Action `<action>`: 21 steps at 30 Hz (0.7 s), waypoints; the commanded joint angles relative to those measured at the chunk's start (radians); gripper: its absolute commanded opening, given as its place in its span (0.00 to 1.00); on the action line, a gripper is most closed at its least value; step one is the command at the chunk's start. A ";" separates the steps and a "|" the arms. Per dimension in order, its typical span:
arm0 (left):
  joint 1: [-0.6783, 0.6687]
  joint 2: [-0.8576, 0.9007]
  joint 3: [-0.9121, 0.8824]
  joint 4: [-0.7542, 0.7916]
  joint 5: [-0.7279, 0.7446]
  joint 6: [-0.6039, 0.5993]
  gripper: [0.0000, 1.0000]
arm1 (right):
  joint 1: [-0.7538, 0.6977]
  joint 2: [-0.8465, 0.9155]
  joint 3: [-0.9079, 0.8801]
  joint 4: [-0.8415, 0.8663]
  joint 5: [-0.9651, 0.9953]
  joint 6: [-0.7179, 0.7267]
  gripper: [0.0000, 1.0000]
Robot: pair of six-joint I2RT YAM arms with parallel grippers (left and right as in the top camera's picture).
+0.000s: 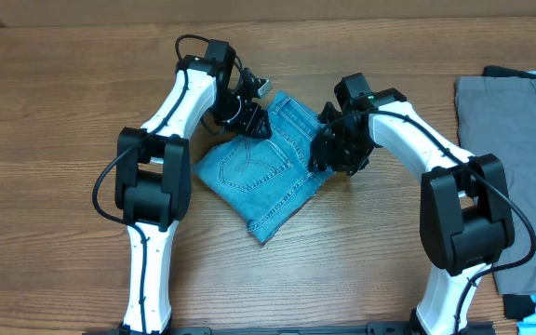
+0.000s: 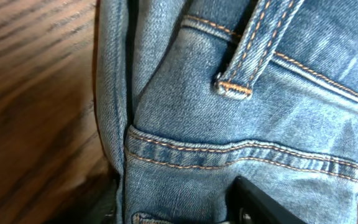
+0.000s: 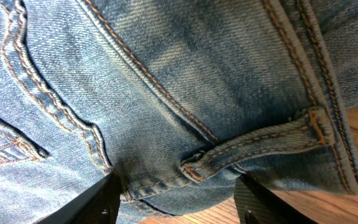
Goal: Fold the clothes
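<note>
Jeans, light blue folded denim (image 1: 261,177): right gripper (image 3: 178,196) stood spread wide over their belt loop (image 3: 253,146); left gripper (image 1: 247,116) touched their opposite edge, extent of opening not discernible.

the left arm (image 1: 177,98) rises from the lower left of the overhead frame, bends at a black elbow and reaches to upper centre, its left gripper (image 1: 249,116) angled down and right. the right arm (image 1: 417,140) climbs from the lower right and reaches left, its right gripper (image 1: 324,154) lowered near centre. the right fingers (image 3: 101,202) stand apart. the left fingers also stand apart.
</note>
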 commanded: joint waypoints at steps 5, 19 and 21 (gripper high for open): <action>-0.009 0.060 -0.010 -0.016 0.022 -0.005 0.04 | -0.001 0.002 -0.005 -0.011 -0.003 0.001 0.25; 0.495 0.060 0.330 -0.264 -0.398 -0.189 0.04 | -0.203 -0.265 0.298 -0.285 0.091 -0.021 0.62; 0.574 0.060 0.330 -0.245 -0.472 -0.188 0.04 | -0.252 -0.265 0.298 -0.283 0.092 -0.021 0.62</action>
